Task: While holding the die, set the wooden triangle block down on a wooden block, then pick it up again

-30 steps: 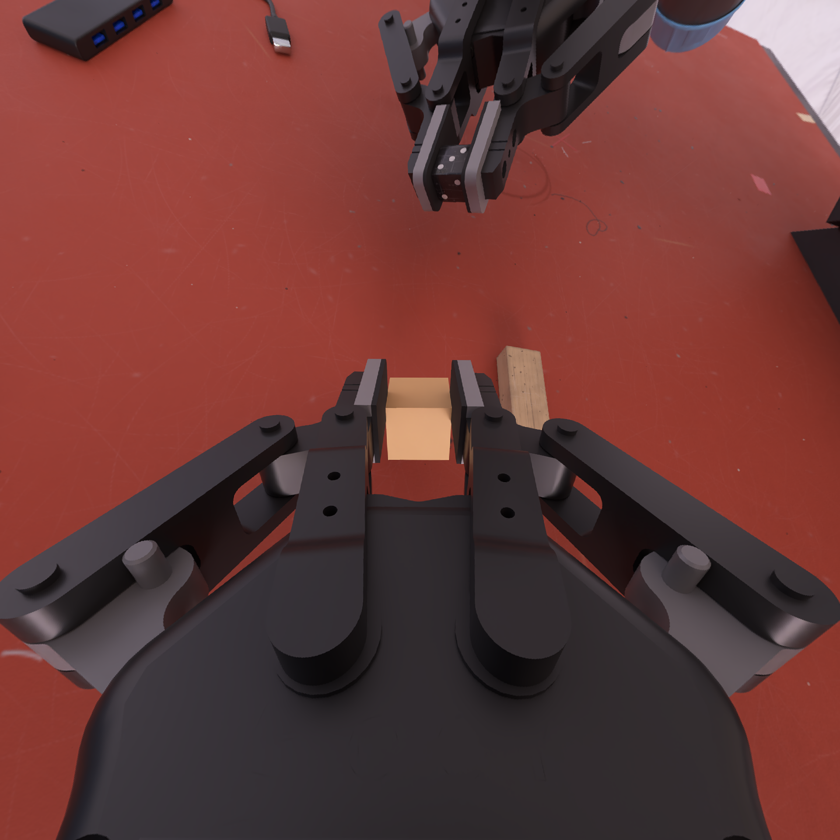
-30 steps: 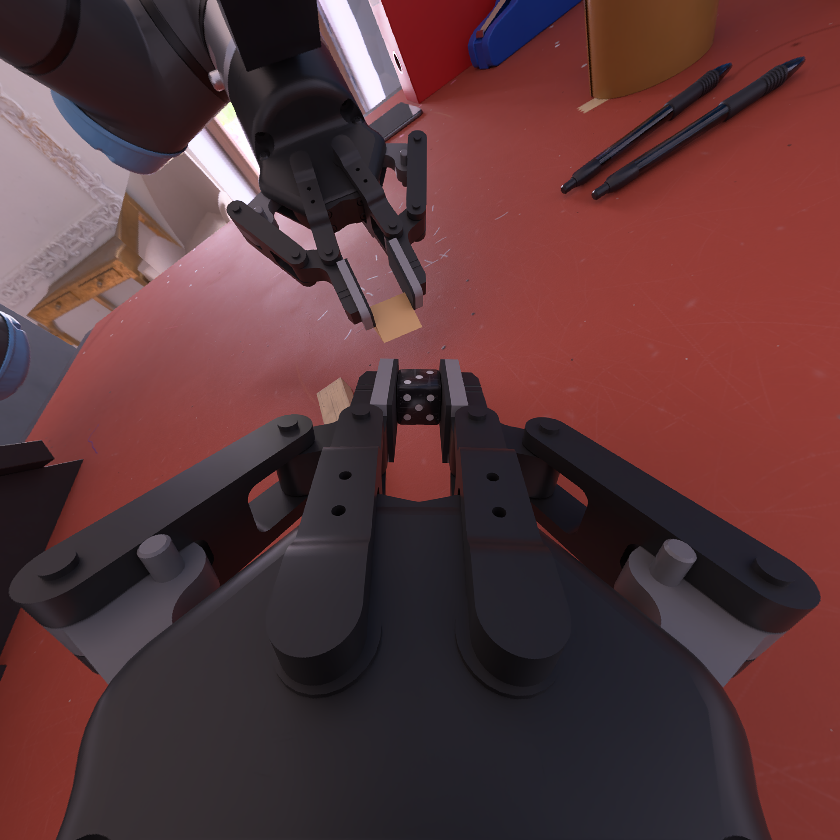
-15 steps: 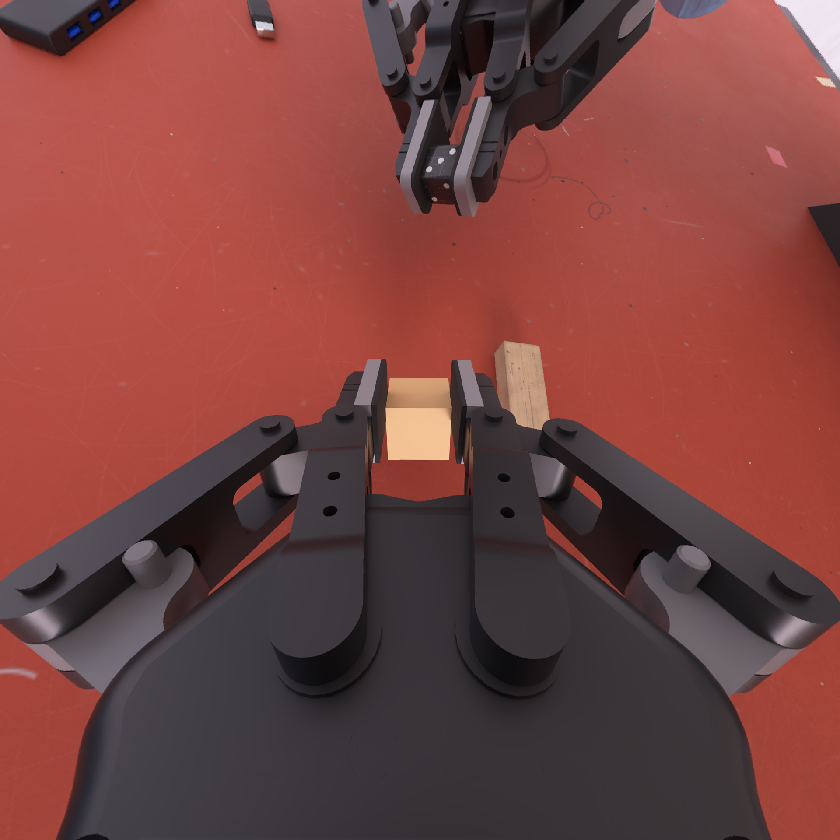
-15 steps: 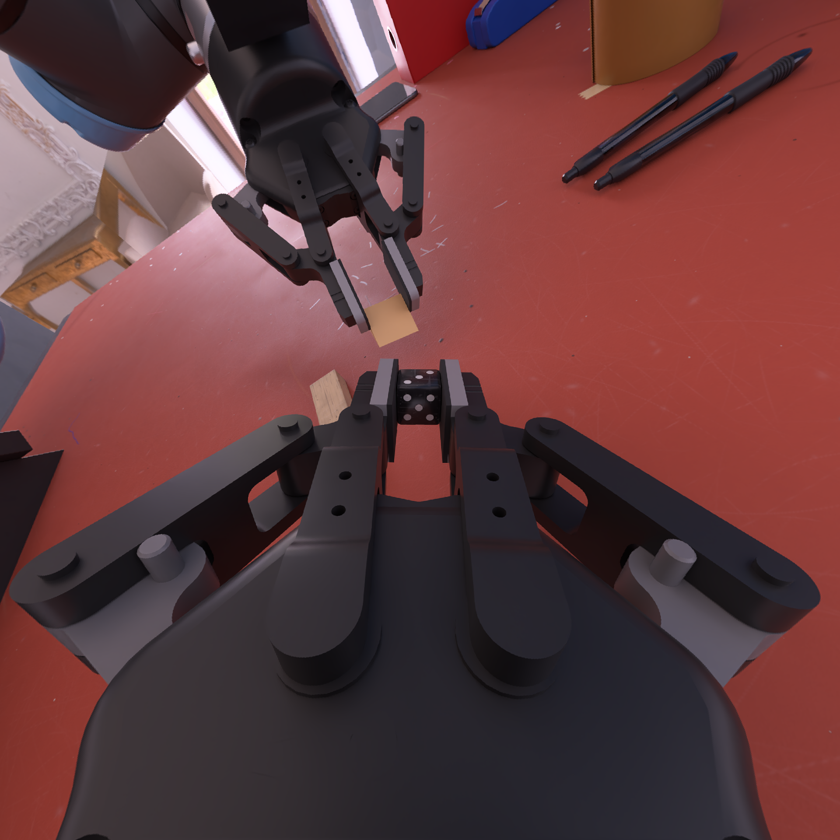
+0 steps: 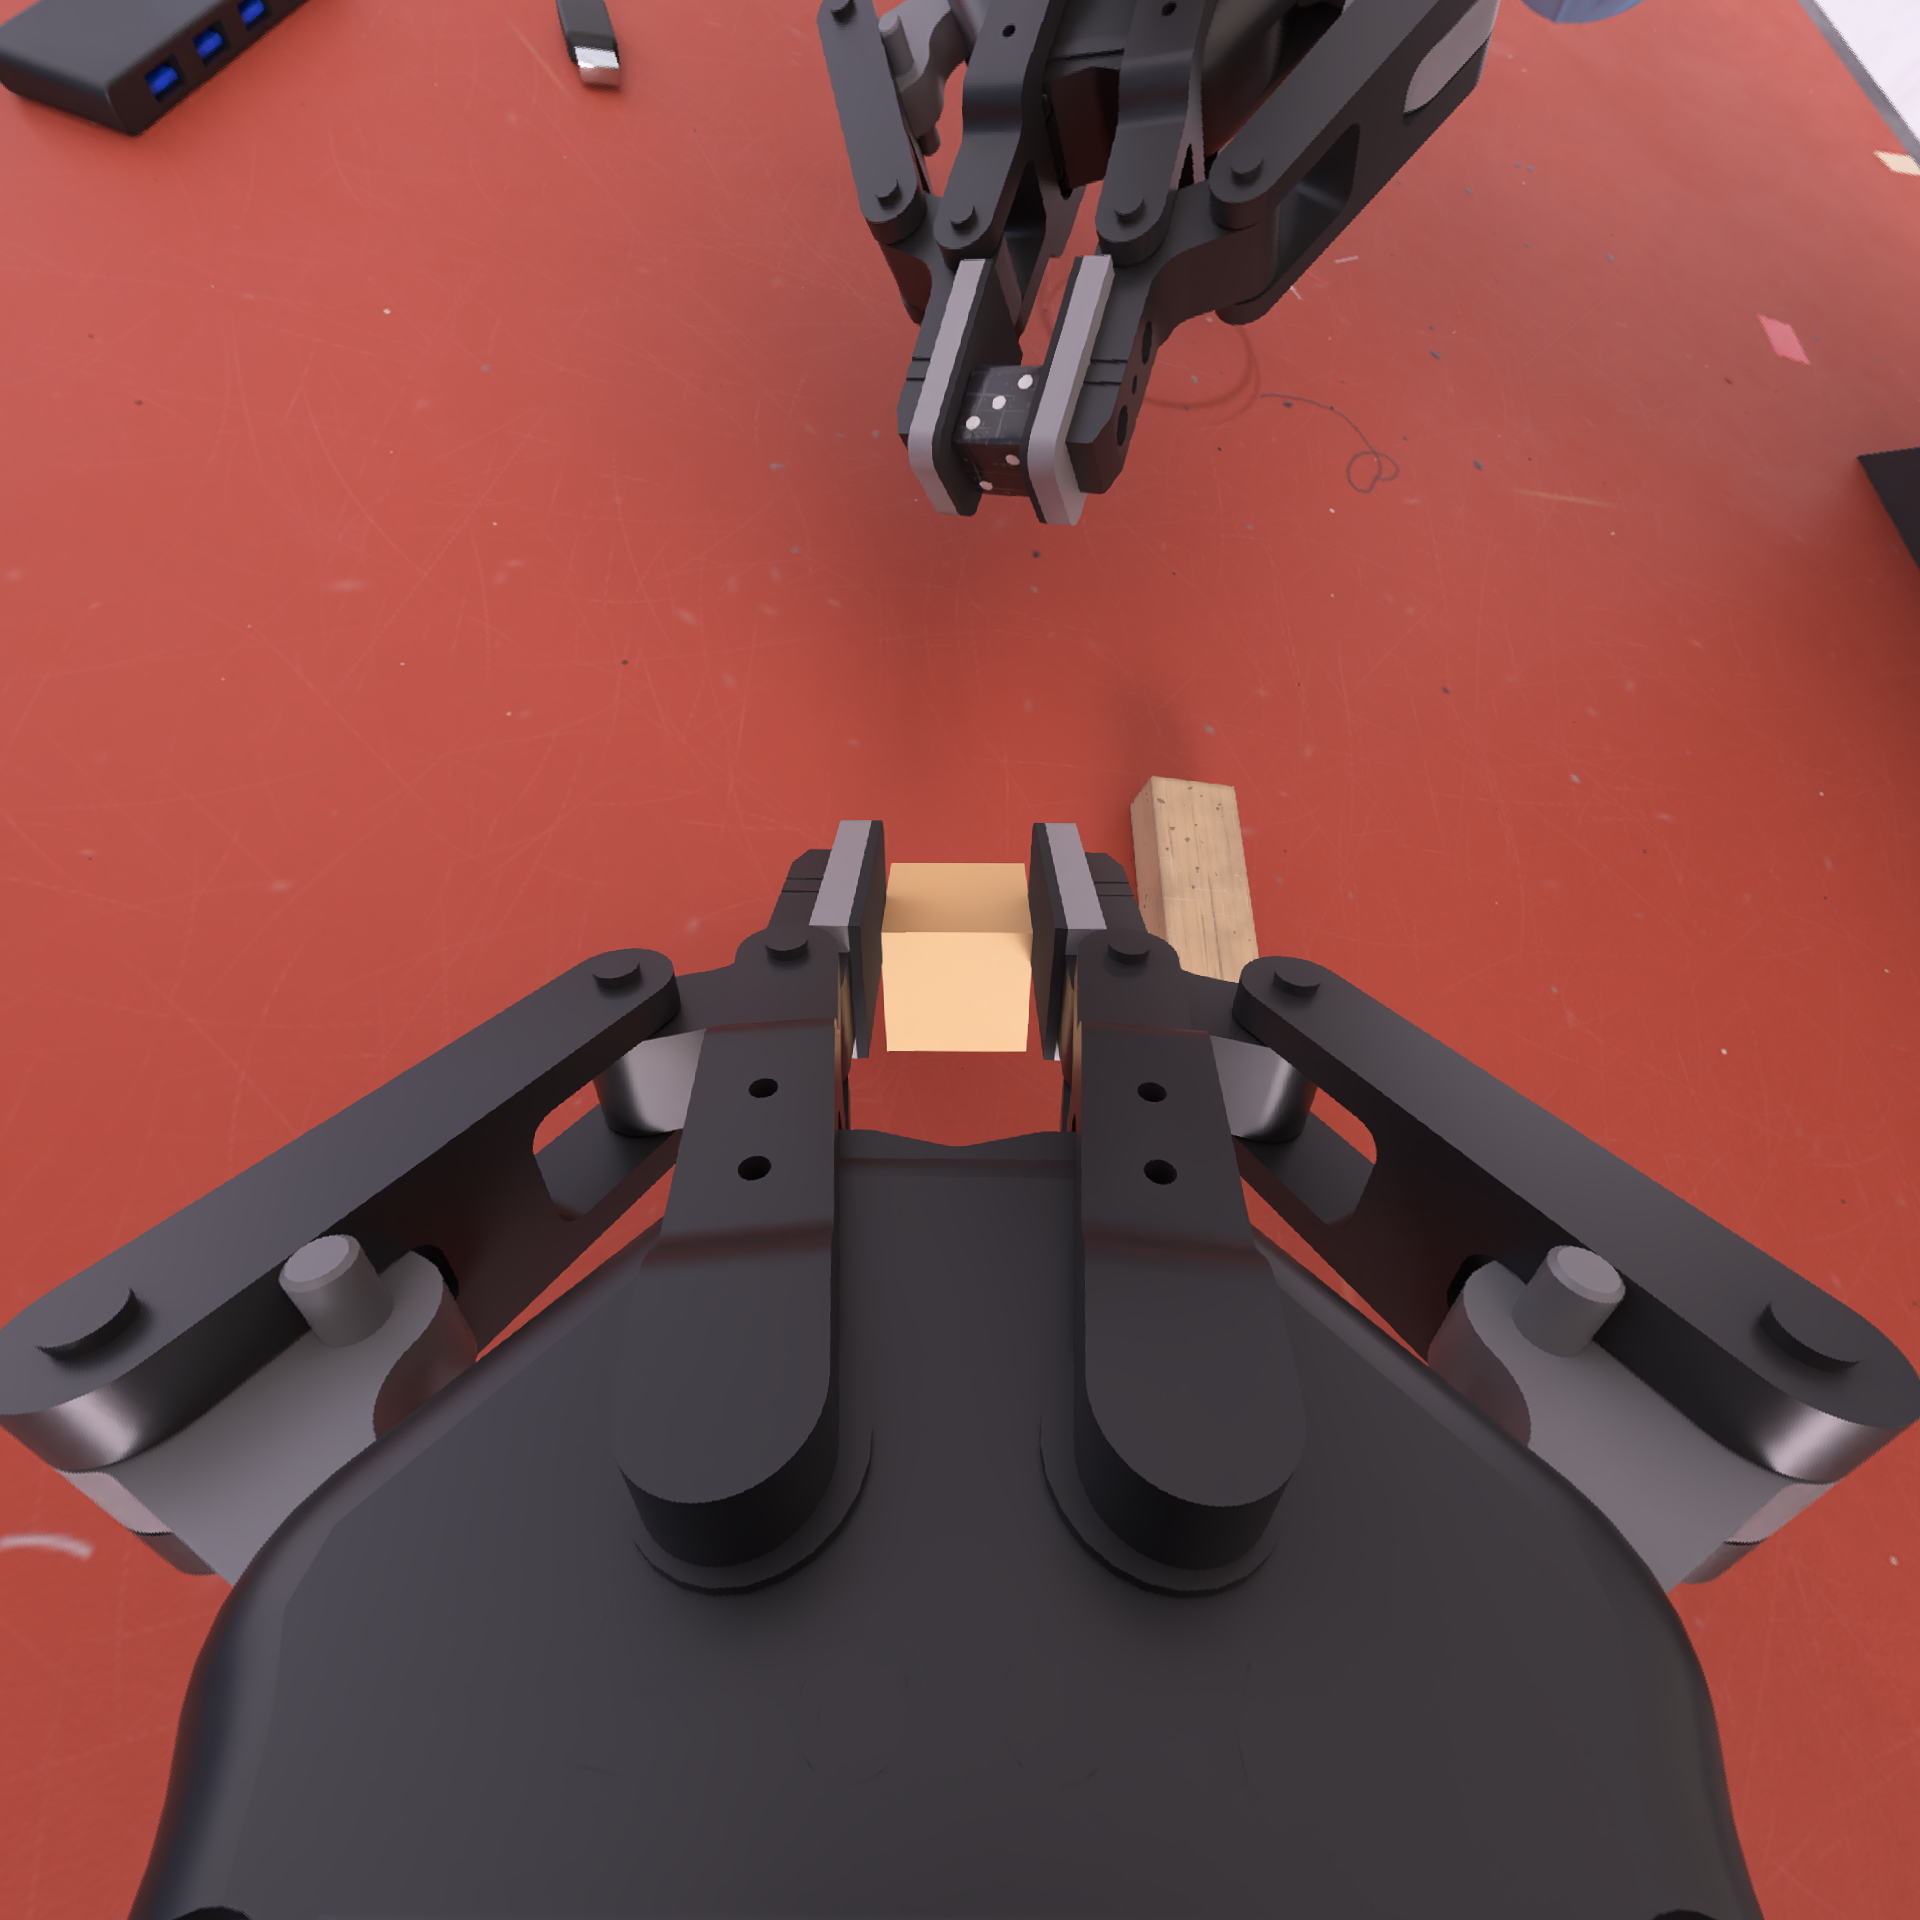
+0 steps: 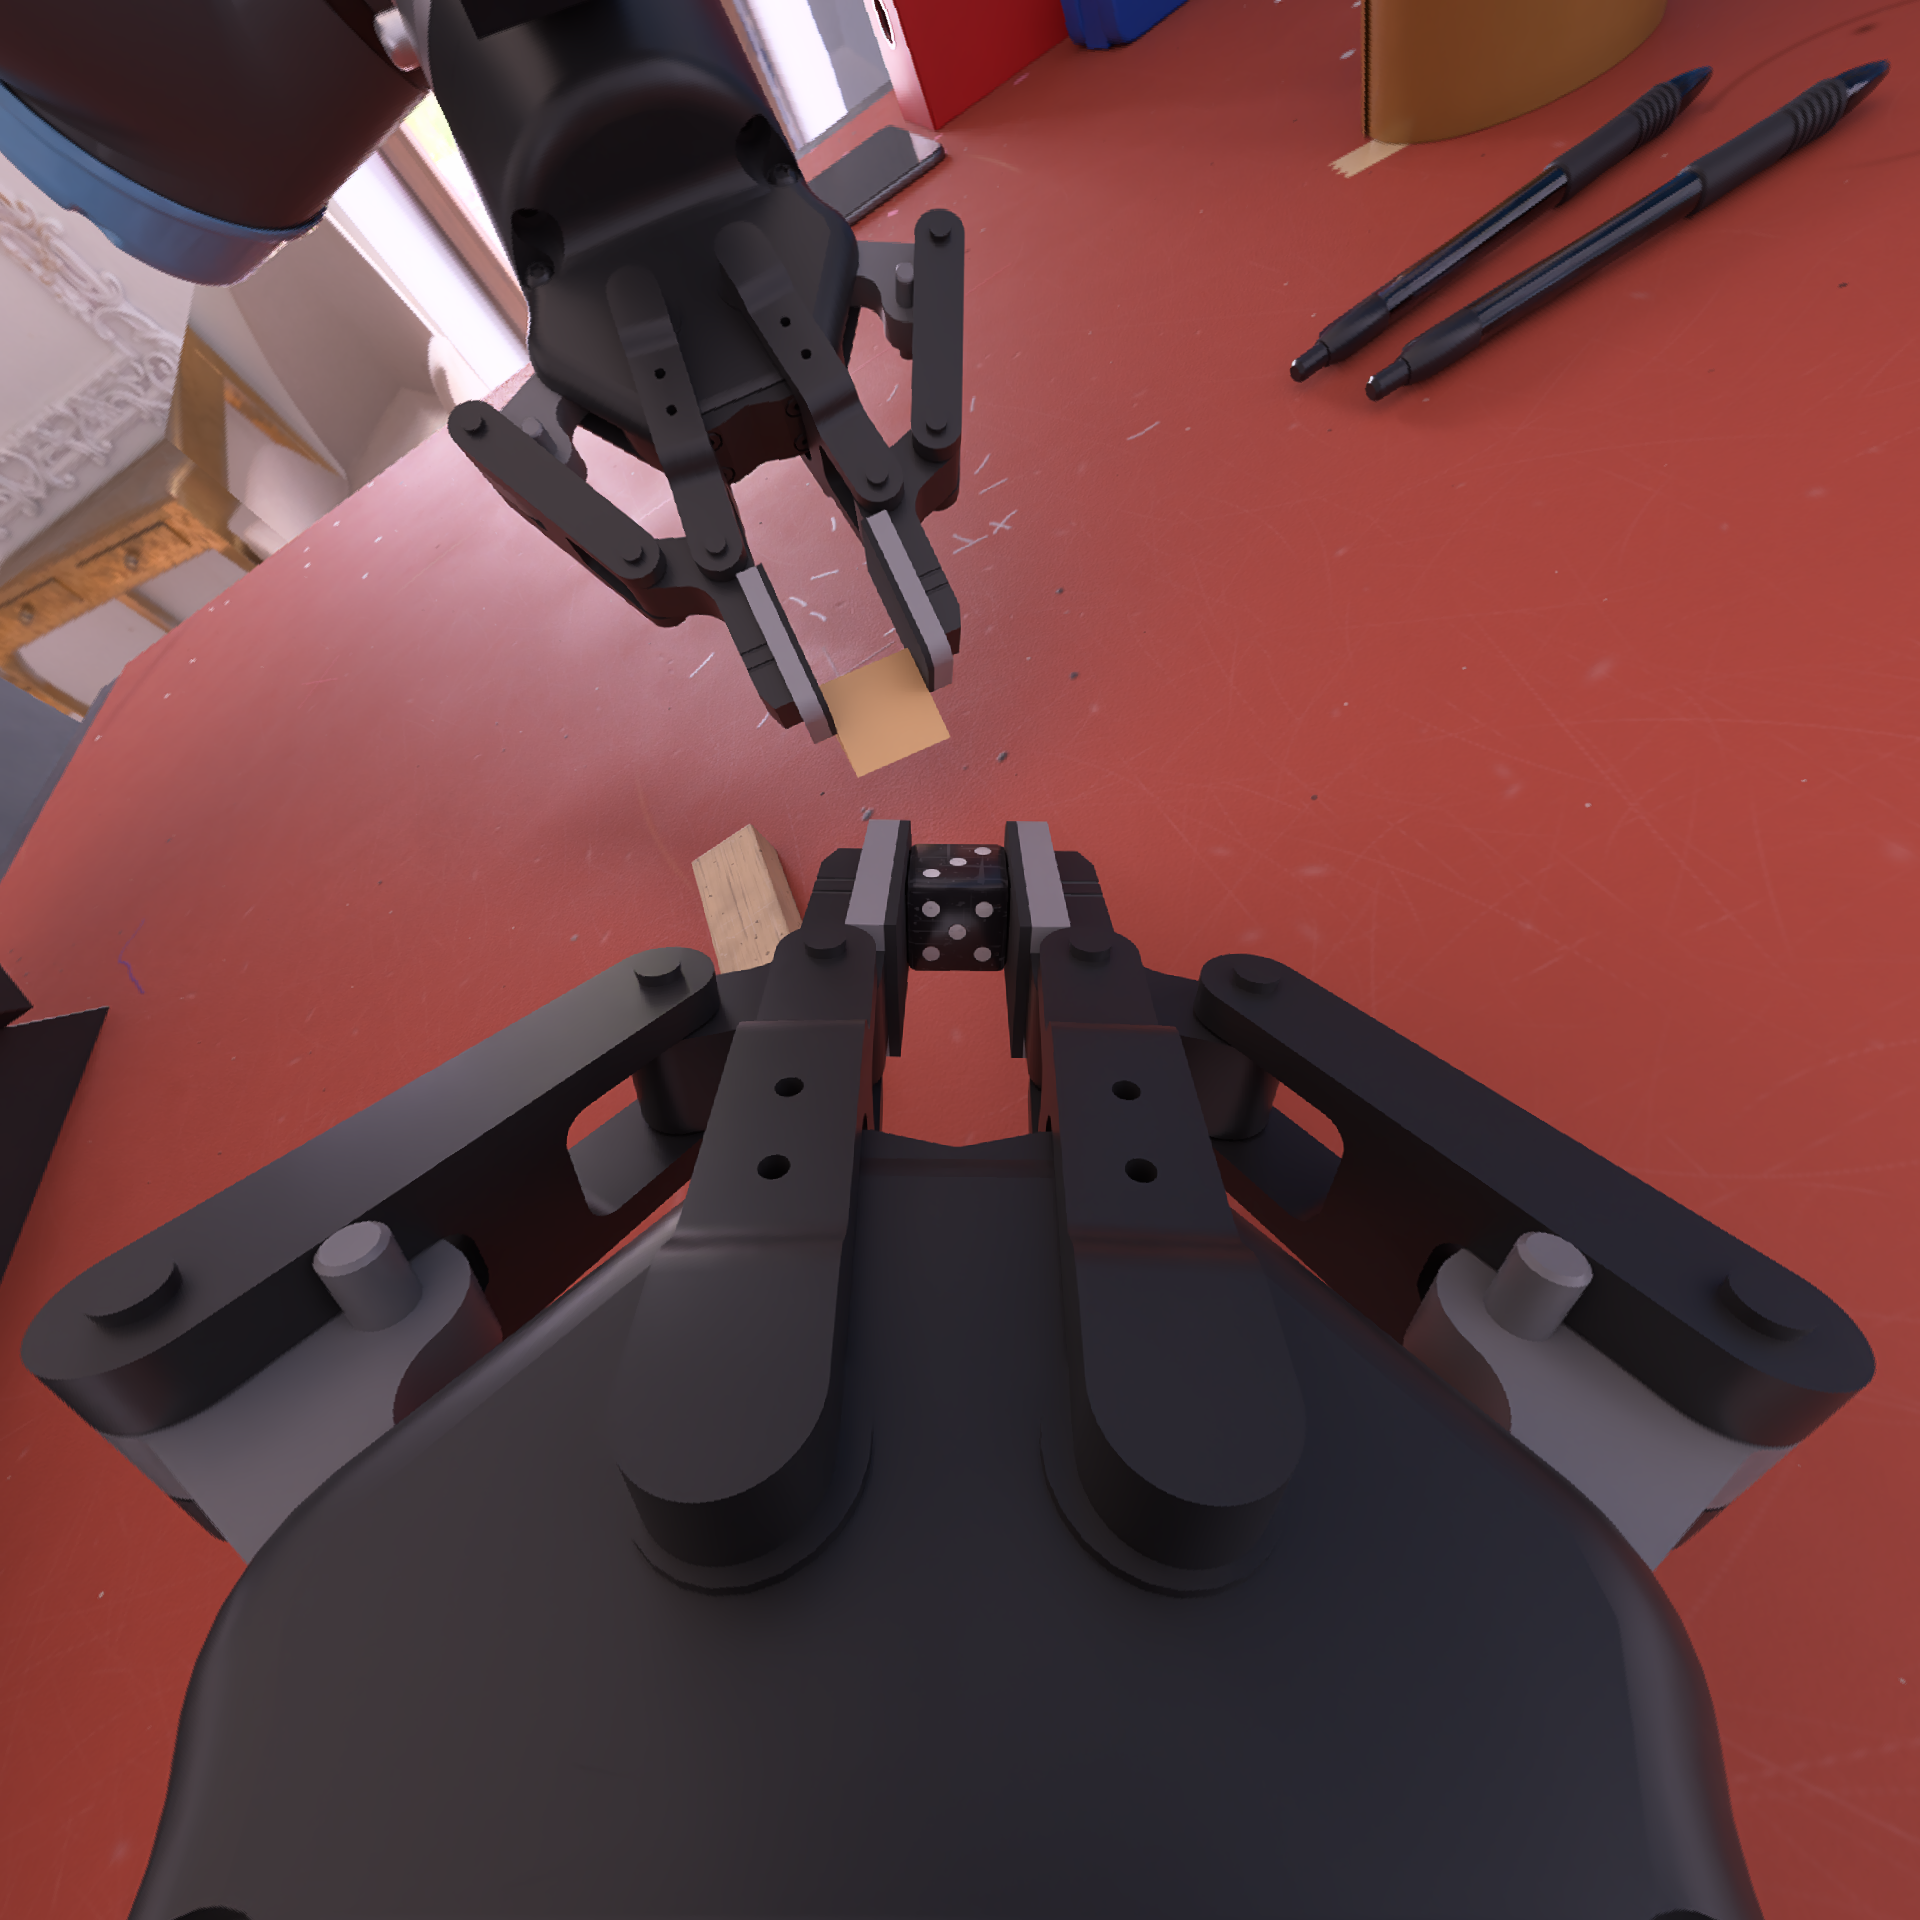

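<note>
Gripping the wooden triangle block above the red bench, the left pincer hangs beside the wooden block; the right pincer clamps the die.

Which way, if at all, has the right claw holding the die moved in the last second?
Yes. In the left wrist view the right claw with the die has drifted from the USB plug toward the wooden block.

This looks like an office desk: a scuffed red desktop with two black pens, a black USB hub with blue ports, and a red binder.
</note>
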`<state>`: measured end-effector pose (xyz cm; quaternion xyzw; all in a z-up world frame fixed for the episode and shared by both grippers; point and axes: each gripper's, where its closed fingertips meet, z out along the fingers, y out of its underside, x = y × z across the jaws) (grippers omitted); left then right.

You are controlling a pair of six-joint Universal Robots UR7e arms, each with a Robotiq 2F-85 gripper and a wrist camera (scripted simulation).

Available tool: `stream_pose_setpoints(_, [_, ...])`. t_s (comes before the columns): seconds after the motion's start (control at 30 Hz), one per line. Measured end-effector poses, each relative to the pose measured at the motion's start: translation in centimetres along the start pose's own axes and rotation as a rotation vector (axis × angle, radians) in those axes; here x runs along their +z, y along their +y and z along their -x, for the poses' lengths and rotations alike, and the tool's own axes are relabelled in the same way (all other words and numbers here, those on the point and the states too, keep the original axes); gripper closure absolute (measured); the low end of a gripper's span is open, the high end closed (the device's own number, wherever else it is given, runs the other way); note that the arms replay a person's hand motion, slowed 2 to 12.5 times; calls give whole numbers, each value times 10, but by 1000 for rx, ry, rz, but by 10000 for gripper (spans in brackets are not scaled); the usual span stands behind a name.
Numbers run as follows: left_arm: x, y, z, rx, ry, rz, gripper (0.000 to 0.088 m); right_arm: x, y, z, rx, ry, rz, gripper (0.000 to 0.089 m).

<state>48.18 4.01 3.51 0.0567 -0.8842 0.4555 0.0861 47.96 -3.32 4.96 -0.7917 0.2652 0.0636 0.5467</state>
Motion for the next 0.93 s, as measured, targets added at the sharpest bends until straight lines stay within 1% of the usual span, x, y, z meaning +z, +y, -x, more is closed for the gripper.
stream_pose_setpoints(0.27, [1, -2, 1, 33, -25, -6, 631, 1, 2, 0, -6, 4, 12, 734])
stream_pose_setpoints(0.93, [4, 2, 0, 67, -35, 30, 631, 1, 3, 1, -5, 2, 17, 734])
